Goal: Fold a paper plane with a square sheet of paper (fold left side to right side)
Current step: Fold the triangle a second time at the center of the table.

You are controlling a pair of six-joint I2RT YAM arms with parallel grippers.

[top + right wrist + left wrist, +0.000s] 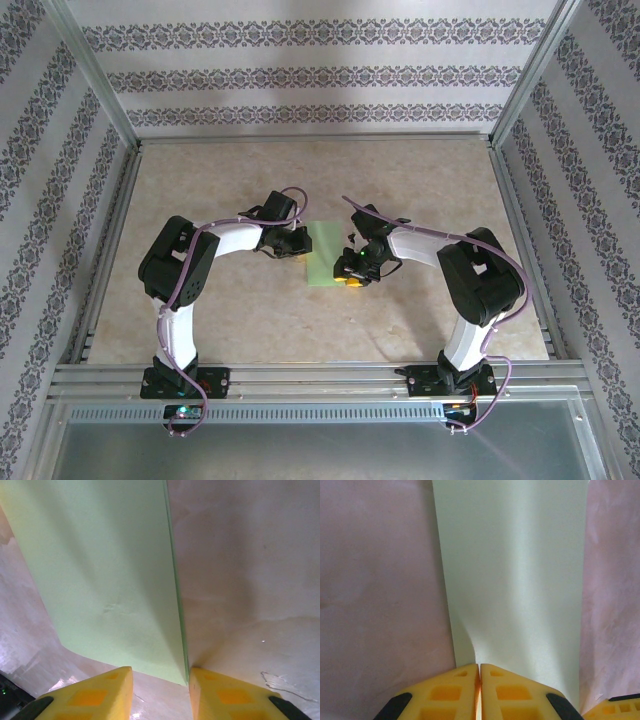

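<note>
We see the green paper sheet (325, 250) lying on the beige table (250, 320) between the two arms, near the middle of the work surface. From above it reads as a narrow upright rectangle, not a square. In the right wrist view the sheet (105, 580) shows two layers stacked along its right-hand edge, so it lies folded over on itself. The left gripper (296, 249) sits at the sheet's left long edge. Through its own camera the left gripper (479, 669) has its yellow fingers (445, 692) pressed together with no gap, and their tips sit at the left edge of the paper (515, 580). A small buckle rises in the sheet there, but we cannot tell whether the paper is actually pinched between them. The right gripper (352, 278) is at the sheet's near right corner. In its wrist view the right gripper (160, 672) has its fingers (100, 690) clearly apart, and the paper's corner lies flat on the table in the gap between them. The tip of the right arm's finger (615, 707) also shows just beside the paper in the left wrist view.
</note>
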